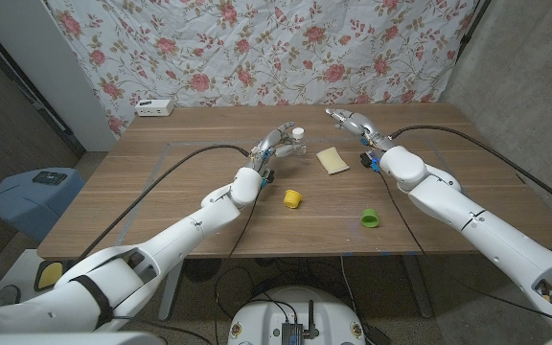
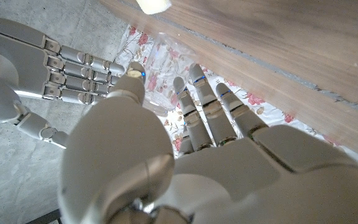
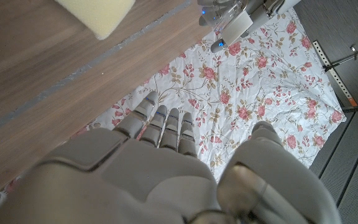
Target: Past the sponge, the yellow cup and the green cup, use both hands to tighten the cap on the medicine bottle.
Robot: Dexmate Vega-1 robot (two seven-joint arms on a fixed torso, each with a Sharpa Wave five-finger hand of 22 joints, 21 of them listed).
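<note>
A white box (image 1: 154, 107), perhaps a power strip, sits by the floral cloth (image 1: 257, 48).

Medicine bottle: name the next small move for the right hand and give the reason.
Probably bring the right hand toward the white cap. The left hand already grips the medicine bottle past the sponge, while the right hand hangs open beside it, apart from the cap. Tightening needs fingers on that cap first.
</note>
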